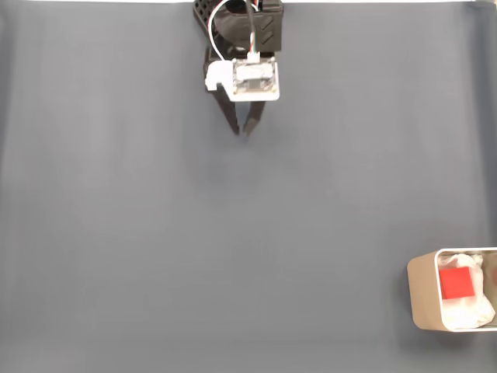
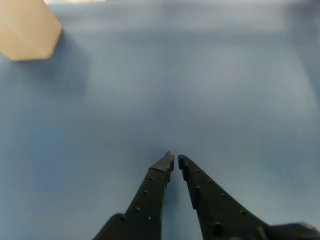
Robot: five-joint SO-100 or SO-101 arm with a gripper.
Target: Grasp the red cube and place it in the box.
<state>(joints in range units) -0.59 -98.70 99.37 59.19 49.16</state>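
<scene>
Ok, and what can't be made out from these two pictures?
- The box: the fixed view's right edge cuts it off, so its full width is unknown.
- The lining around the cube: too small to tell whether the cube rests flat.
- Wrist view: only a blurred box corner at the frame's top left; its inside is out of frame.
- The pincer: its base is cut off by the bottom edge.

A plain grey-blue cloth point(image 1: 233, 249) covered the whole table beneath me in the fixed view, smooth and matte, with faint lengthwise creases near its left and right edges. From my wrist view the same cloth point(image 2: 165, 85) looked bluer and lay flat, softly shadowed toward the upper left.
</scene>
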